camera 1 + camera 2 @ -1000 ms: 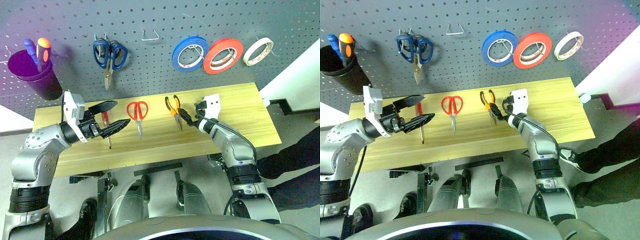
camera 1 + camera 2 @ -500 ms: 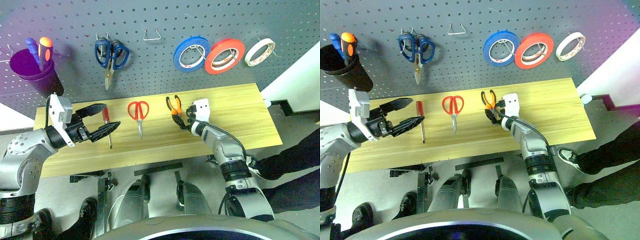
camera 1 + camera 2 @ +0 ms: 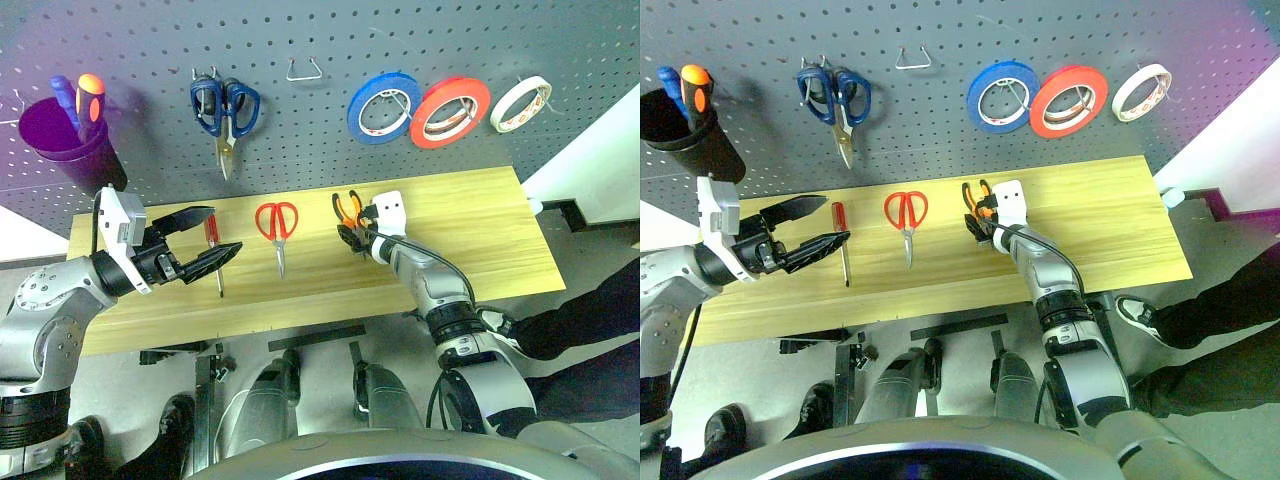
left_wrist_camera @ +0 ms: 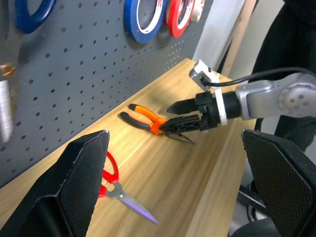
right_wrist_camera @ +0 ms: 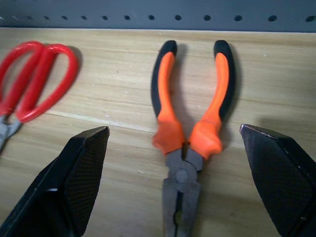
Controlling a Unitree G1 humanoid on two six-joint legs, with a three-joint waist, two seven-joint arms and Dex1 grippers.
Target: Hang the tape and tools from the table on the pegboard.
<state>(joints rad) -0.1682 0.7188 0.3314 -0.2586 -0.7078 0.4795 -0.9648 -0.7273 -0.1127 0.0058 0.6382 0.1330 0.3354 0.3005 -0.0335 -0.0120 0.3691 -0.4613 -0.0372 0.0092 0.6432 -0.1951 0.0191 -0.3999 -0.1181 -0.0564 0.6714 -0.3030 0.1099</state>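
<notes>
place: workshop — evidence: pegboard (image 3: 300, 120) hung with tools | wooden table (image 3: 480, 230) — scissors, pliers

On the table (image 3: 480, 215) the screwdriver (image 3: 213, 243) lies at the left, the scissors (image 3: 276, 226) in the middle, the pliers (image 3: 348, 212) to their right. Behind it, the pegboard (image 3: 300, 130) carries the tape (image 3: 518, 103) at the far right.

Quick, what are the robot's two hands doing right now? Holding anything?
Left gripper: open, holding nothing.
Right gripper: open, holding nothing, fingers either side of the pliers.
</notes>
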